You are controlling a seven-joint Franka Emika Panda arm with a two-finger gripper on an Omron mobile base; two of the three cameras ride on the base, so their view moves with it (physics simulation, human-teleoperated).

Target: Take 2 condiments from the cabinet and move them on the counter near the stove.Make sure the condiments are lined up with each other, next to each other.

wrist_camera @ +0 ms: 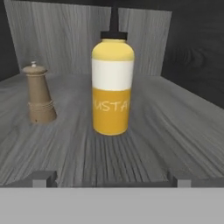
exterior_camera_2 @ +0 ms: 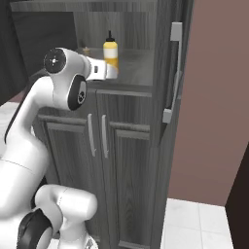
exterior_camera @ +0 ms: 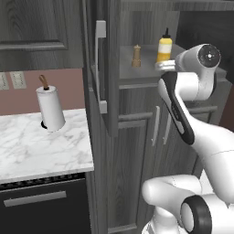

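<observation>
Gripper [wrist_camera: 112,177], jaws spread wide and empty, at the shelf's [wrist_camera: 144,153] front edge; mustard bottle [wrist_camera: 112,87] upright ahead, pepper mill [wrist_camera: 39,94] apart to its left, bare shelf around both.

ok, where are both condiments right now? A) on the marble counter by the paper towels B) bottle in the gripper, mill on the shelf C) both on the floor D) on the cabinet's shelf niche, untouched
D: the yellow squeeze bottle and the pepper mill both stand on the cabinet shelf, and the open gripper is short of the bottle.
</observation>
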